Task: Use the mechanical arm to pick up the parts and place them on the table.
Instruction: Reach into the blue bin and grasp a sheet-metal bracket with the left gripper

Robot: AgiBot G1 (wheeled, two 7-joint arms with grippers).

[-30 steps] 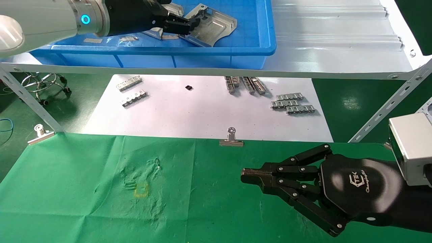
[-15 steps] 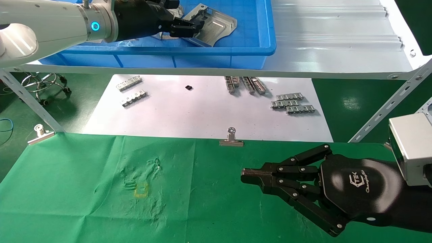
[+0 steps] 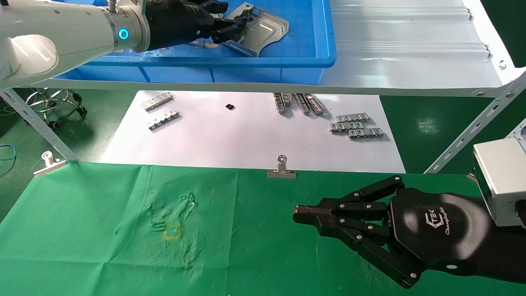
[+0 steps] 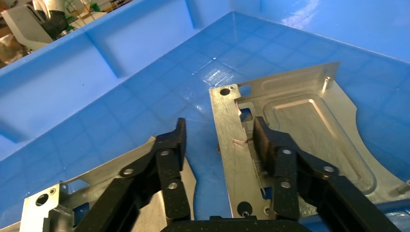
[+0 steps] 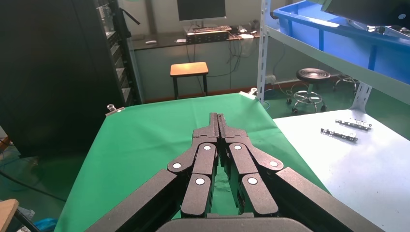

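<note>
Two parts lie in the blue bin (image 3: 312,41) on the shelf. The nearer silvery plate (image 3: 265,31) (image 4: 309,125) has a curved cut-out edge and raised rims. My left gripper (image 3: 237,24) (image 4: 220,130) is open inside the bin, with the plate's straight rim strip between its jaws: one finger (image 4: 263,140) rests over the plate, the other (image 4: 174,145) over a second plate. The second plate (image 4: 72,193) lies under the gripper's other side. My right gripper (image 3: 296,214) (image 5: 218,117) hovers shut and empty over the green table (image 3: 102,213).
A yellow square mark (image 3: 171,231) sits on the creased cloth. Binder clips (image 3: 281,169) pin the cloth's far edge. Small grey toothed strips (image 3: 356,126) lie on the white sheet (image 3: 246,135) under the ribbed metal shelf (image 3: 411,53). A slanted shelf brace (image 3: 472,127) stands at right.
My left arm has slid to the right along the bin, bringing its fingers farther onto the plate's rim. The right arm has not moved.
</note>
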